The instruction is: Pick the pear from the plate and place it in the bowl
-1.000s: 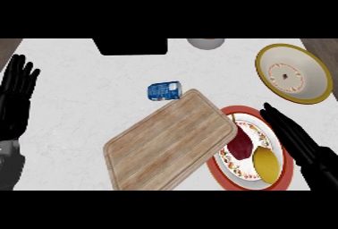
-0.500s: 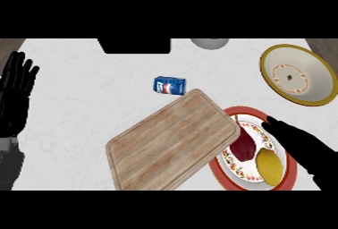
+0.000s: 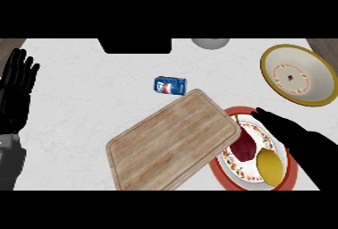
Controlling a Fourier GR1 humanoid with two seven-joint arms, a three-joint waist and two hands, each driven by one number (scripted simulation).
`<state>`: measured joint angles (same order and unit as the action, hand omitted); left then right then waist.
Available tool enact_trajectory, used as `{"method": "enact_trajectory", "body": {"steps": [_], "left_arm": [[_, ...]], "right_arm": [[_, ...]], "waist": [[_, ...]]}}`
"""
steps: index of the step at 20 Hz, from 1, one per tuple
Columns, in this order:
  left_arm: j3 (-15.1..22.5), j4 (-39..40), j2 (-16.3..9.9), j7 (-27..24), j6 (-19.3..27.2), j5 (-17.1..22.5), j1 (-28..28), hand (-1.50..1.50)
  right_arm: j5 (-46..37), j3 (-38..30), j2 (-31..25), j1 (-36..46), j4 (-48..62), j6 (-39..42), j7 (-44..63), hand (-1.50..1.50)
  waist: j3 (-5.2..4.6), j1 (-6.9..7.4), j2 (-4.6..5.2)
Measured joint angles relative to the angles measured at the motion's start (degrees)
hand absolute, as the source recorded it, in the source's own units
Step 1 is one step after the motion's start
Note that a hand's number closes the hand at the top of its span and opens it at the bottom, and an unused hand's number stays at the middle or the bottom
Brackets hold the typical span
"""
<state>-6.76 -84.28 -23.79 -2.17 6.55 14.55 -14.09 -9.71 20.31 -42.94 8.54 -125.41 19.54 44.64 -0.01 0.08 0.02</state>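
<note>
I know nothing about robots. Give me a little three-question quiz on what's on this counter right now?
1. True or false: the right hand is over the plate.
2. What lies left of the plate? A) wooden board B) kettle
3. Fill in: the blue can lies beyond the board's far ____.

Key: 1 true; 2 A; 3 edge. The pear is on the plate; the bowl holds nothing; the left hand rests open.
</note>
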Motion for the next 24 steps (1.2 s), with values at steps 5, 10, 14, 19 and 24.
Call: {"method": "enact_trajectory", "body": {"steps": [5, 10, 14, 19, 24], "left_arm": [[-0.94, -0.76, 0.59, 0.29, -1.24, -0.43, 0.79, 0.00], [-1.79, -0.07, 1.53, -0.34, -2.04, -1.47, 0.78, 0.00], [-2.00, -0.50, 3.01, -0.46, -2.04, -2.61, 1.22, 0.00], [-2.71, -3.27, 3.78, 0.99, -2.28, -3.23, 2.22, 0.00], [-2.63, -2.08, 4.88, 1.51, -2.19, -4.62, 0.52, 0.00]], "right_arm": [[-4.71, -0.49, 3.99, -2.19, 5.54, 1.37, -5.30, -1.50], [-10.12, -1.55, 7.52, -3.58, 11.83, 1.66, -10.88, -1.50], [-14.14, -1.90, 11.23, -3.22, 15.47, 2.28, -13.56, -1.50], [-17.60, -3.10, 14.25, -3.21, 19.19, 2.48, -19.56, -1.50], [-21.26, -3.52, 17.04, -1.93, 23.80, 2.42, -24.58, -1.50]], "waist": [[0.01, -0.01, -0.01], [0.03, -0.08, -0.01], [0.02, -0.06, -0.02], [0.03, -0.02, -0.03], [0.02, -0.04, -0.01]]}}
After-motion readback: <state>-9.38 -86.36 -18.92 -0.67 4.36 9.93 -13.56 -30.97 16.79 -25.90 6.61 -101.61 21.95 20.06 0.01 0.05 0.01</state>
